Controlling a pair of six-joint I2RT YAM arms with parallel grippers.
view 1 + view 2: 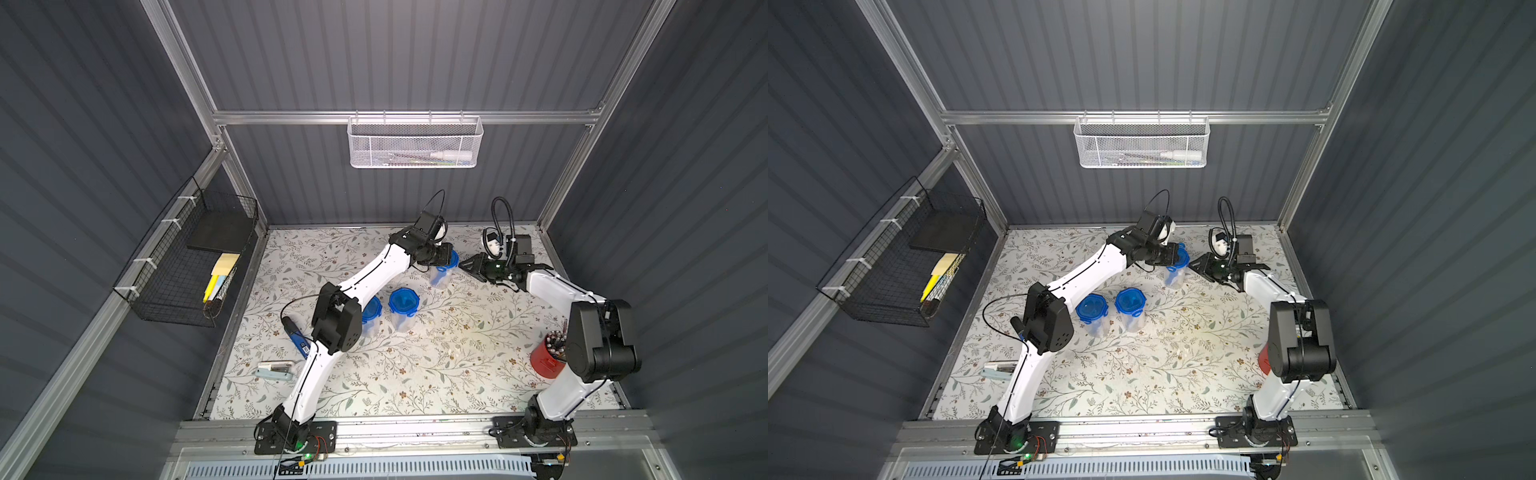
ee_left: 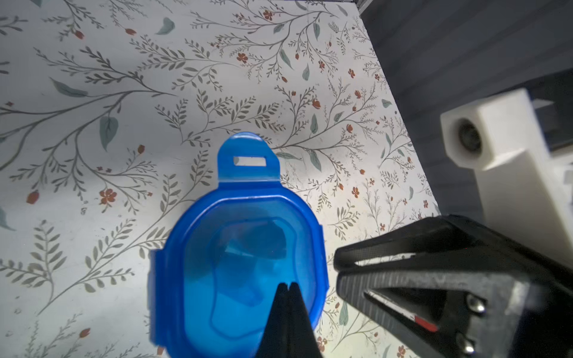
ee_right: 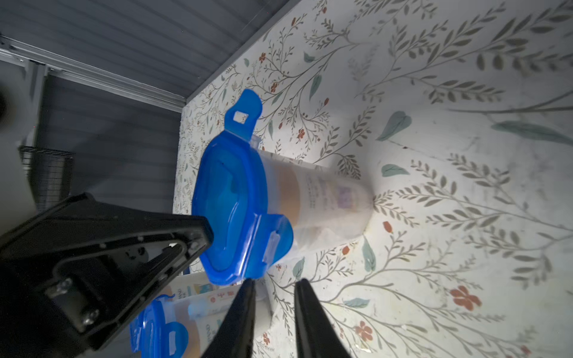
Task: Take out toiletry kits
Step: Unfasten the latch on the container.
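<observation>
- One clip-lid jar [image 1: 439, 278] at 1 o'clock on the table [image 1: 415, 374], cream bottle [image 3: 328, 198] inside
- Left gripper [image 2: 287, 286] closed over its blue lid [image 2: 242, 254]
- Right gripper [image 3: 276, 282] slightly open at jar's 3 o'clock

We read no clear text anywhere. Print on the bottle label [image 3: 328, 195] inside the jar [image 3: 226, 201] is too blurred for us.

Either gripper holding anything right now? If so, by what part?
Nothing is held. The left gripper is shut and empty, tips over the blue lid of the back jar. The right gripper is open beside that lid's rim, nothing between its jaws.
</observation>
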